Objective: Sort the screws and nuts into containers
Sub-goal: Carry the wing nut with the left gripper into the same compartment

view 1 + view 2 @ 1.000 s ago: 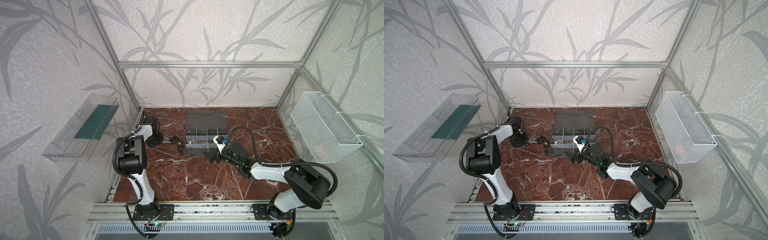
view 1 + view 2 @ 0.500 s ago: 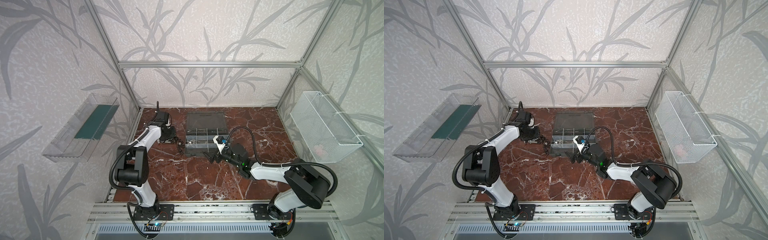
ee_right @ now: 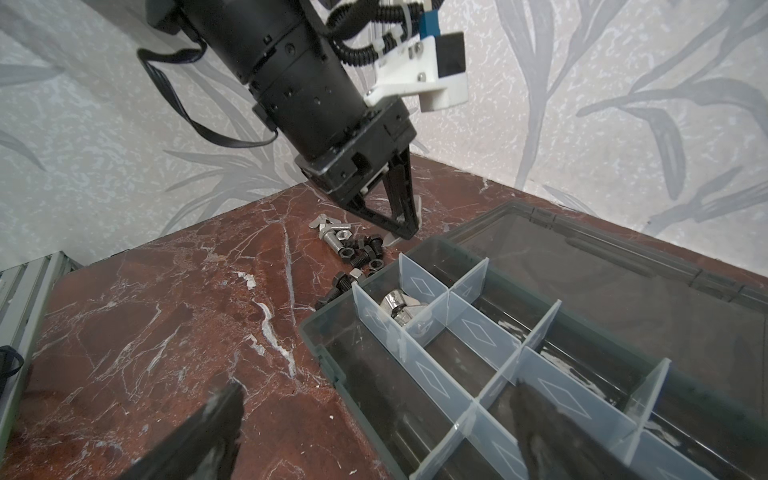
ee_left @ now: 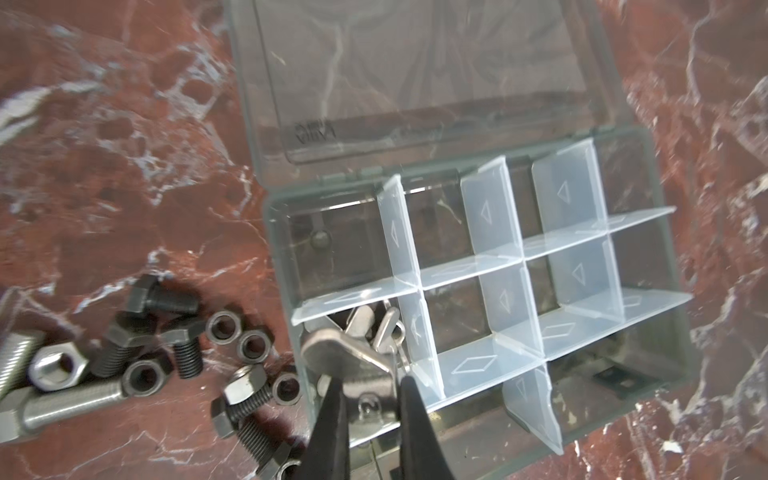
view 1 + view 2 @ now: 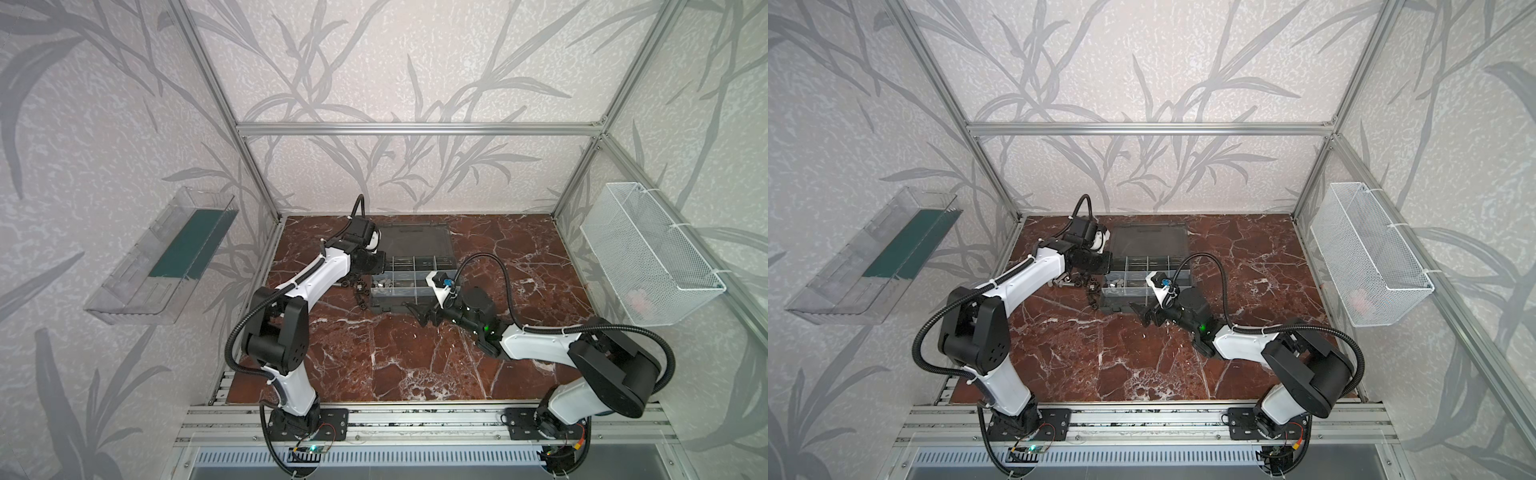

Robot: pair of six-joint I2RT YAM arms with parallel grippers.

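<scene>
ok so my left gripper (image 4: pixel 369 379) is pinched almost closed on a silver winged piece (image 4: pixel 353 365), a wing nut by the look of it. It hangs right at the left wall of the organizer case (image 4: pixel 279 266), roughly above the left-end cell (image 3: pixel 374 316) of the middle row, where a few matching shiny pieces (image 4: pixel 368 322) already sit. I reckon this is the drop, and doing it well means nudging a touch further in so the piece clears the case wall and the translucent divider (image 4: pixel 415 345), coming down lower into the cell, then easing the fingers apart just enough. Let go from up here and it could clip a wall and hop into the next cell or back onto the bench (image 5: pixel 374 365). Everything else to sort is the loose pile (image 4: pixel 166 345) of black hex bolts, black nuts and a few silver ones, lying on the bench just beside the case's left wall, so plenty left to do. My right gripper (image 3: pixel 378 392) is spread wide with nothing in it, parked high by the case's near edge, and I'd keep it there out of the way. Versus a second ago: my left arm was folded back with the gripper near the bench's left edge, on the far side of the pile from the case, and it has since stretched across to the case. The right arm hasn't budged and the pile looks the same.
</scene>
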